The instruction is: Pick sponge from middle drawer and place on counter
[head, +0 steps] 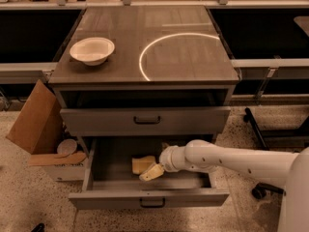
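The pale yellow sponge (143,164) lies on the tray of the open middle drawer (107,197), left of centre. My gripper (151,173) reaches into the drawer from the right on its white arm (227,159). It sits just in front of and to the right of the sponge, touching or almost touching it. The counter (188,57), dark wood-grain with a bright white arc, is above the drawers.
A white bowl (92,50) stands on the counter's left side. The other grey drawer (145,120) above is closed. An open cardboard box (37,124) stands on the floor to the cabinet's left. A dark chair base (263,129) is to the right.
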Tool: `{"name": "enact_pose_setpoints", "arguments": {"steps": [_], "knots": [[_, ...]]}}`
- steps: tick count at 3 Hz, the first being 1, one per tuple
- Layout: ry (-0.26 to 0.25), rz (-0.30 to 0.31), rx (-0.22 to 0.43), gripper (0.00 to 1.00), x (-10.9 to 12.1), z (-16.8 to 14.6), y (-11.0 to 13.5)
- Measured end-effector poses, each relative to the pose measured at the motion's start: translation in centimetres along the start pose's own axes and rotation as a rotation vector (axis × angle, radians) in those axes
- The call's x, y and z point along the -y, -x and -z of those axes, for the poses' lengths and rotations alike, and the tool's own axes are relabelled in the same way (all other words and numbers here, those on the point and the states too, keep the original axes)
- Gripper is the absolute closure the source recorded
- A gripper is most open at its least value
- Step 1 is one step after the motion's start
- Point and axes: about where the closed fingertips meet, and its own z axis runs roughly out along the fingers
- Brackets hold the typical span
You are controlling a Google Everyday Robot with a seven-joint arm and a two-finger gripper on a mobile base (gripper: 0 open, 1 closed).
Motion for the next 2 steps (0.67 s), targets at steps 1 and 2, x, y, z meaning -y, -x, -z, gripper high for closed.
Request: {"name": "enact_pose_setpoints", "arguments": {"steps": [1, 2], "knots": [[-0.010, 0.018, -0.011, 0.00, 1.0, -1.9, -0.6], [-0.027, 0.031, -0.042, 0.00, 1.6, -3.6, -1.6]]}}
